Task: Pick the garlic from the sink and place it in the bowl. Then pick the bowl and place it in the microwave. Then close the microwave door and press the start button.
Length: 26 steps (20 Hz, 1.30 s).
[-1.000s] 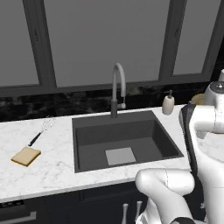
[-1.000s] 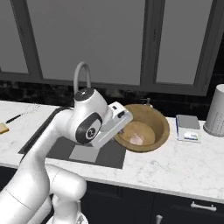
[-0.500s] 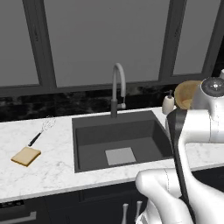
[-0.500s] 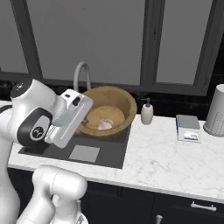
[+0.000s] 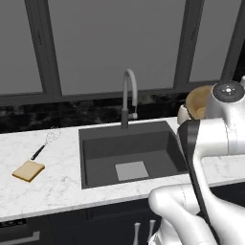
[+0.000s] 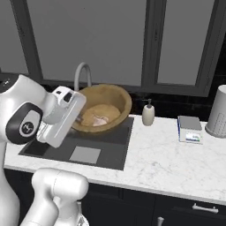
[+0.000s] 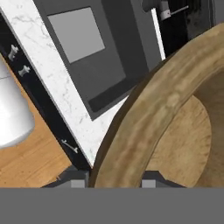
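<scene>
My gripper [image 6: 80, 118] is shut on the near rim of the tan wooden bowl [image 6: 107, 107], which hangs tilted in the air over the right part of the dark sink [image 6: 112, 150]. The pinkish-white garlic [image 6: 99, 120] lies inside the bowl. In the hand view the bowl's rim [image 7: 151, 120] runs up between the fingertips of the gripper [image 7: 113, 181], with the sink [image 7: 109, 57] and its light grey plate [image 7: 76, 33] below. From the left base view the bowl [image 5: 197, 101] peeks out behind the arm, right of the sink [image 5: 129, 153]. The microwave and its door are out of view.
A curved faucet [image 5: 129, 95] rises behind the sink. On the counter right of the sink stand a soap bottle [image 6: 148, 114], a small grey box [image 6: 190, 129] and a grey canister [image 6: 218, 112]. Left of the sink lie a bread slice [image 5: 28, 171] and a whisk [image 5: 45, 143].
The arm has lifted the bowl with the garlic off the counter right of the sink and swung it up and leftward over the sink. The grip has not changed.
</scene>
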Motion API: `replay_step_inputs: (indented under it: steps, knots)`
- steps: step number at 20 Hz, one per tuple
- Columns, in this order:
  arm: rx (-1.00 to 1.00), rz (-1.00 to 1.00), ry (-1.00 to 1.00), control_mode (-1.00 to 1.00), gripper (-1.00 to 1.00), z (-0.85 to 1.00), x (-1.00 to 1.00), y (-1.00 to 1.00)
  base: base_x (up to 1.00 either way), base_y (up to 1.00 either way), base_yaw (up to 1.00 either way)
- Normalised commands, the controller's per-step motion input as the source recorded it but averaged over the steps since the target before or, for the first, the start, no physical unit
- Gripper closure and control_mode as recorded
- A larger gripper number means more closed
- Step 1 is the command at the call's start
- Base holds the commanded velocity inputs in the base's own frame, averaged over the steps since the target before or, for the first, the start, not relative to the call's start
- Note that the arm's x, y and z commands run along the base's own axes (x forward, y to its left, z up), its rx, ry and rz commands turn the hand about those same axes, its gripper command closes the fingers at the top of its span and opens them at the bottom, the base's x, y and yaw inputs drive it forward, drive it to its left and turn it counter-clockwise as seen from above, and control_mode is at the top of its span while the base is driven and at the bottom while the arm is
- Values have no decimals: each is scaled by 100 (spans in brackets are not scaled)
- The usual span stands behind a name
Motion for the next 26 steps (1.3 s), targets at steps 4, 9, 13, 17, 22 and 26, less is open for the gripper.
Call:
replay_step_inputs:
  steps: [4, 9, 13, 17, 22, 26]
  knots:
    - [0, 49, 0, -100, 100, 11, -1, 5, 0, 0, 0]
    - [0, 63, 0, -100, 100, 0, 1, 4, 0, 0, 0]
    - [-10, 35, 7, -100, 100, 0, 13, 39, 0, 0, 0]
    - [-19, 9, 6, -100, 100, -3, 4, 33, 0, 0, 0]
    - [-22, -6, 11, -100, 100, -5, 7, 24, 0, 0, 0]
    - [0, -1, 4, -100, 100, -1, 1, 9, 0, 0, 0]
